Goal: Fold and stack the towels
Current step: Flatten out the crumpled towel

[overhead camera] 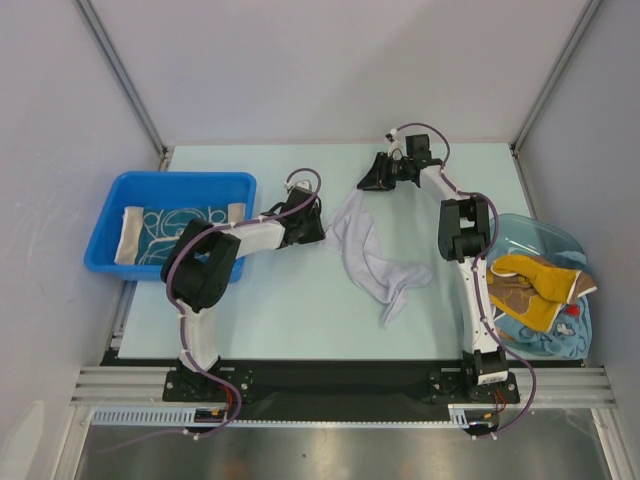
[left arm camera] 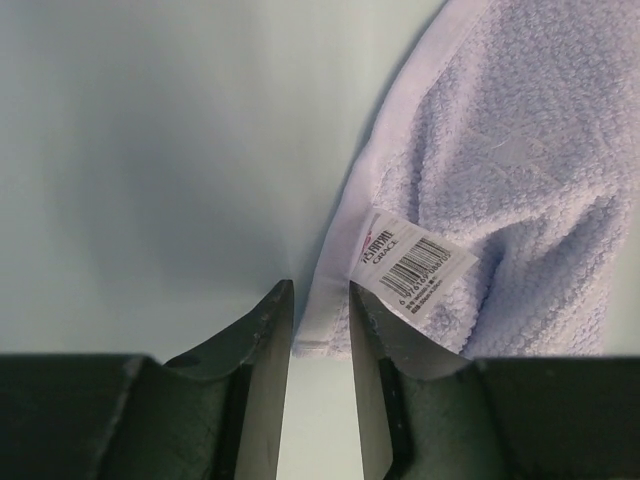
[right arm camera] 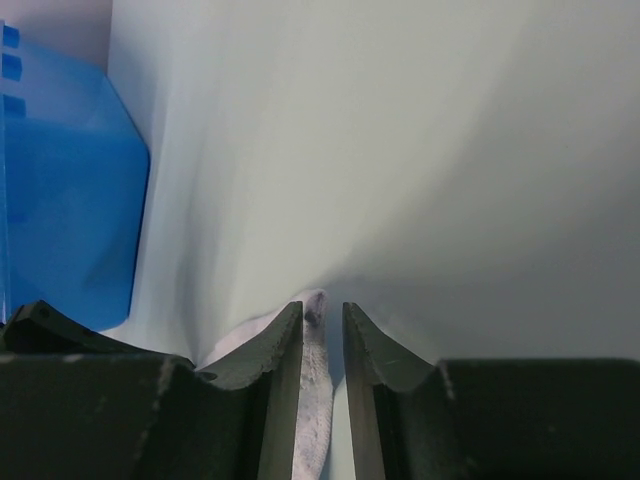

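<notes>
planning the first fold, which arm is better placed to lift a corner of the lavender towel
neither, probably: a corner of the lavender towel lies well in between the fingers of the right pincer, and the left pincer has a corner between its fingers too

A white tag point(left arm camera: 412, 268) on the lavender towel point(left arm camera: 520, 140) shows a barcode and red logo, lettering seemingly unreadable

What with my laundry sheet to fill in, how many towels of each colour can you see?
Teal towel with white swirls, in the blue bin: 1
Pale lavender towel, on the table: 1
Yellow and brown towel, in the pale blue basin: 1
Light blue towel, beneath it: 1
Total: 4 told apart; the basin's heap may hide more.
</notes>
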### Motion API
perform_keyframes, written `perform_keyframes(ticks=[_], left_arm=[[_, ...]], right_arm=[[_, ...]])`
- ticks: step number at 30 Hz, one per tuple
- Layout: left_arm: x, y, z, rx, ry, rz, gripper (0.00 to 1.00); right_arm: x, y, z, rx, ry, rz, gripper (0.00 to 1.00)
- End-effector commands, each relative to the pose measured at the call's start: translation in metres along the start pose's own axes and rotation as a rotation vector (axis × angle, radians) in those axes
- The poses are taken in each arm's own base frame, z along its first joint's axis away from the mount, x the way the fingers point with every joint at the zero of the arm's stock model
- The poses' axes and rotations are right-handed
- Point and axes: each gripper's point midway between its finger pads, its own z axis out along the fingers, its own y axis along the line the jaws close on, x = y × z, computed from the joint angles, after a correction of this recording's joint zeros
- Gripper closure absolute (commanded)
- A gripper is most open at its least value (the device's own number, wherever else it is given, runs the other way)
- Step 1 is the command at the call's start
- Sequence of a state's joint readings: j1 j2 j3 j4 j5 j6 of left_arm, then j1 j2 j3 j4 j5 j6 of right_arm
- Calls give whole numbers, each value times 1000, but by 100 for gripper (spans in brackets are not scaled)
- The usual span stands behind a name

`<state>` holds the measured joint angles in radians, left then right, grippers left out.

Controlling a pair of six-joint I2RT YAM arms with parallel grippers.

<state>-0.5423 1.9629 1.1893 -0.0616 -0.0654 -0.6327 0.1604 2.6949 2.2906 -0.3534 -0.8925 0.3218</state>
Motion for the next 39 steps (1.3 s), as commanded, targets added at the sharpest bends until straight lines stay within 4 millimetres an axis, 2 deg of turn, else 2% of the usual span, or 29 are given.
perform_keyframes(ticks=[1, 6, 9, 10, 12, 13, 14, 15, 16, 17, 18, 20, 21, 23, 24, 25, 27, 28, 29, 30, 31, 32, 34, 35, 36, 37, 38, 39], left_arm=[[42, 16, 7, -59, 136, 0, 66], [54, 22, 6, -82, 156, 9, 71], [62, 20, 6, -72, 181, 12, 83], [64, 19, 6, -67, 188, 22, 92], [61, 13, 4, -54, 192, 34, 100], [58, 11, 2, -48, 188, 55, 100], [46, 6, -1, -40, 165, 71, 100], [34, 5, -9, -56, 141, 88, 100], [24, 1, -15, -43, 119, 136, 100], [4, -11, -23, -16, 80, 161, 100], [-5, -11, -31, -23, 69, 213, 100], [-40, -31, -57, 21, -1, 270, 100], [-50, -36, -67, 29, -20, 296, 100], [-77, -47, -96, 45, -67, 358, 100], [-84, -50, -106, 49, -81, 376, 100], [-97, -54, -123, 55, -116, 405, 100], [-113, -60, -148, 67, -160, 451, 100], [-119, -63, -160, 73, -177, 462, 100], [-133, -70, -184, 91, -228, 469, 100], [-136, -71, -197, 98, -241, 481, 100], [-141, -73, -209, 108, -258, 512, 100], [-149, -78, -235, 131, -293, 527, 100], [-156, -80, -260, 138, -329, 550, 100], [-158, -82, -278, 155, -350, 558, 100], [-163, -83, -303, 174, -396, 560, 100], [-163, -83, -319, 189, -419, 559, 100], [-160, -84, -333, 211, -431, 562, 100], [-158, -87, -363, 263, -479, 559, 100]], right_arm=[[-13, 14, -4, -44, -28, -37, 71], [-13, 15, -5, -42, -27, -39, 71], [-12, 16, -5, -44, -25, -40, 71], [-12, 16, -5, -42, -24, -38, 72], [-11, 18, -5, -38, -21, -39, 78], [-12, 17, -6, -20, -26, -54, 92], [-10, 16, -7, 0, -19, -53, 100], [-22, 31, -19, 18, -50, -89, 100], [-32, 29, -26, 85, -92, -108, 100], [-23, 24, -28, 107, -96, -103, 100], [-47, 59, -51, 97, -163, -159, 100], [-57, 75, -71, 120, -227, -182, 100], [-71, 105, -92, 114, -274, -230, 100], [-76, 128, -111, 137, -298, -262, 100], [-77, 138, -120, 147, -305, -274, 100], [-79, 166, -139, 149, -324, -303, 100], [-79, 186, -156, 185, -350, -342, 100], [-82, 211, -176, 190, -390, -380, 100], [-76, 226, -182, 198, -386, -388, 100], [-78, 233, -194, 231, -411, -412, 100], [-73, 258, -213, 238, -436, -441, 100], [-69, 269, -221, 247, -442, -459, 100], [-60, 292, -237, 281, -466, -515, 100], [-47, 309, -255, 294, -480, -536, 100], [-36, 325, -262, 287, -488, -561, 100], [-28, 331, -271, 307, -496, -572, 100], [-12, 347, -292, 305, -530, -592, 100], [0, 358, -297, 290, -537, -601, 100]])
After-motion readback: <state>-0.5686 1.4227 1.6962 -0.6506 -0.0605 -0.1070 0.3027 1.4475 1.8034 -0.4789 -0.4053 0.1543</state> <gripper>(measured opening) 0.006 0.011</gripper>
